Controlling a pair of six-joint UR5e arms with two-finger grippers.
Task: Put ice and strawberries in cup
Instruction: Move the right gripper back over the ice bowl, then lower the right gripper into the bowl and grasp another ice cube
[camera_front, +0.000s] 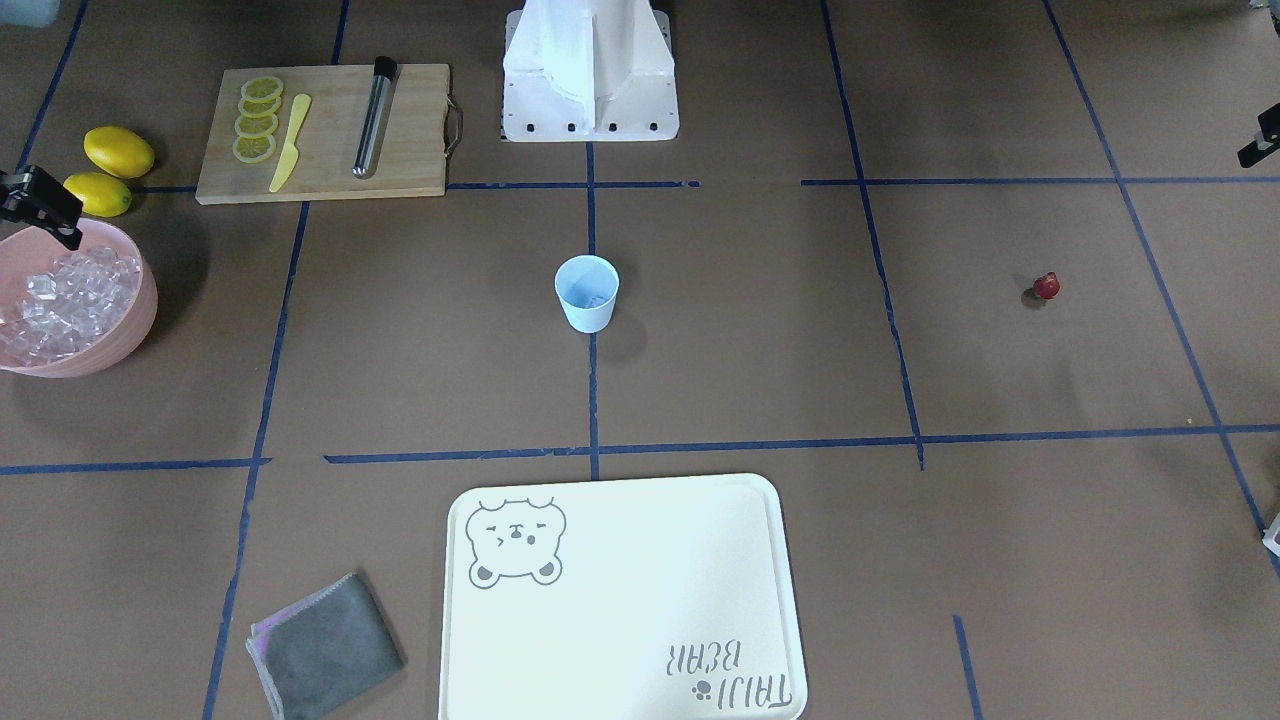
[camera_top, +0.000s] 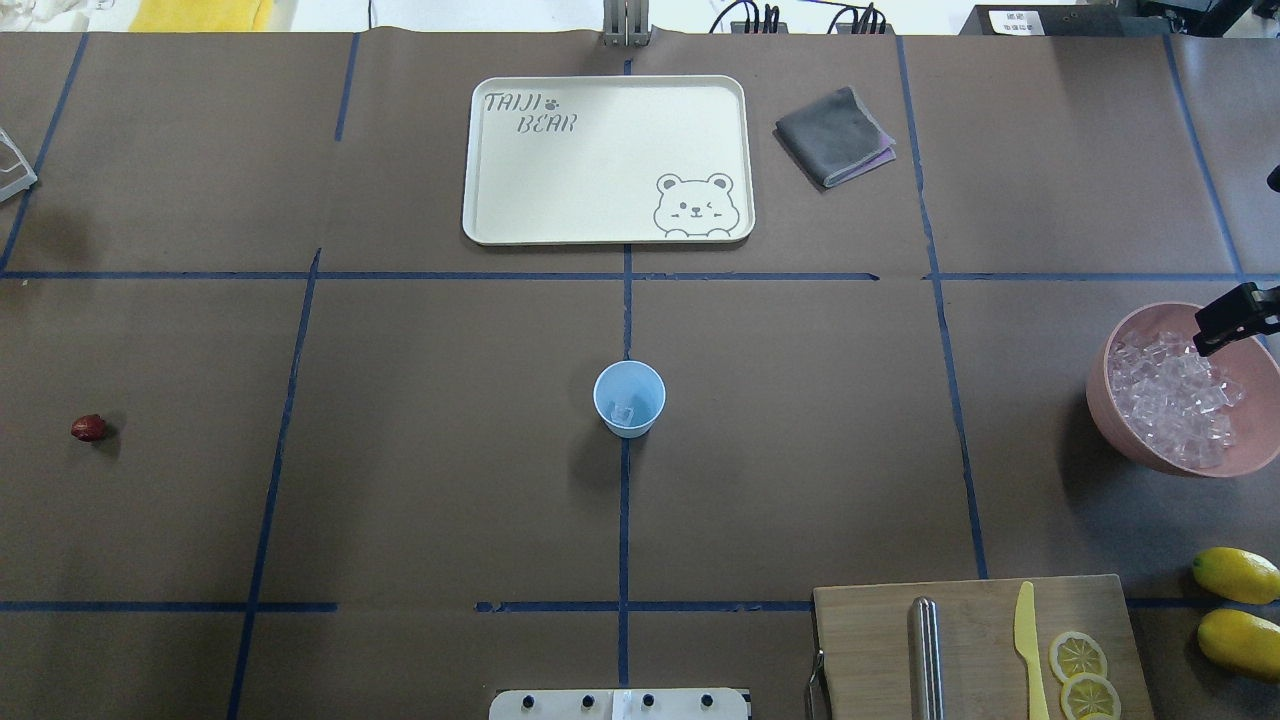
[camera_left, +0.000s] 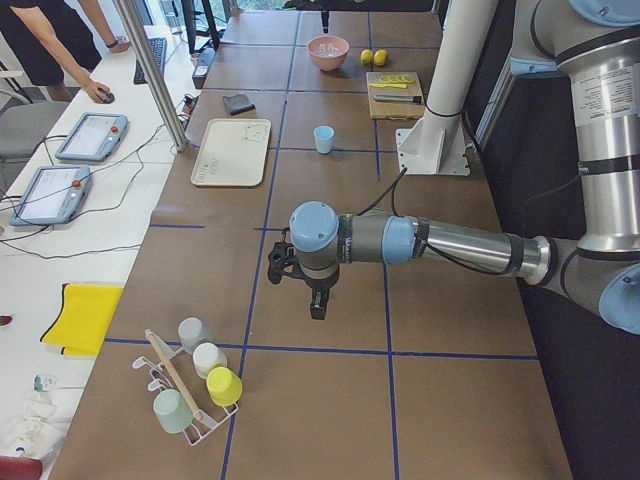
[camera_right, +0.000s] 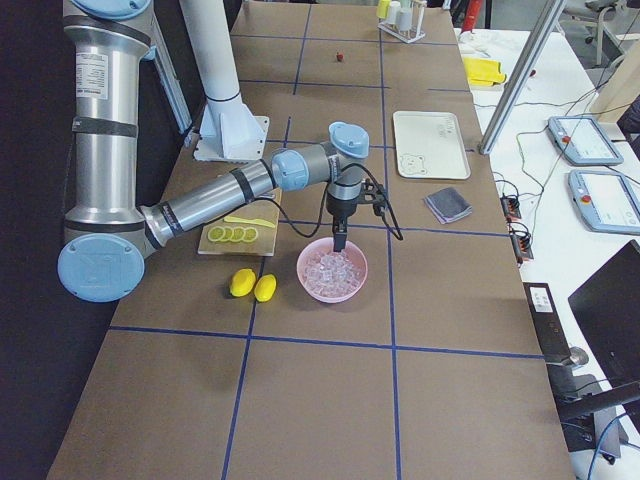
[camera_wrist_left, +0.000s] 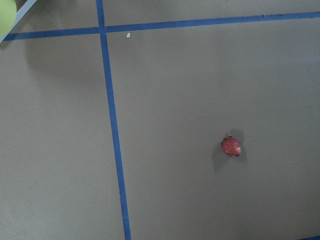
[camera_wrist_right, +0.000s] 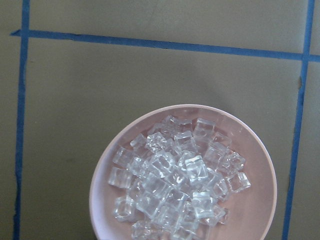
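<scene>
Over the pink bowl (camera_top: 1100, 395) at the table's (camera_top: 800, 450) right edge, my right pincer (camera_top: 1222, 325) hung above the far rim and the ice (camera_wrist_right: 175, 180) heaped inside. Its jaws stood wide apart.

Left pincer (camera_left: 315, 305) hovered above bare table toward the left end. Its jaws were likewise wide open.

Strawberry (camera_wrist_left: 231, 146) lay alone near the table's left edge, within the left wrist camera's sight.

Cup (camera_top: 629, 398) stood upright mid-table on the centre tape line, well apart from both bowl and berry. One clear chunk seemed to sit at its bottom; hard to be sure.

Judged step: fetching ice from the bowl. Next move called for a straight descent into the heap, then closing on a single top cube without wedging between its neighbours, then a carry across to the cup. Berry not yet dealt with; that job looked to be the left arm's.
</scene>
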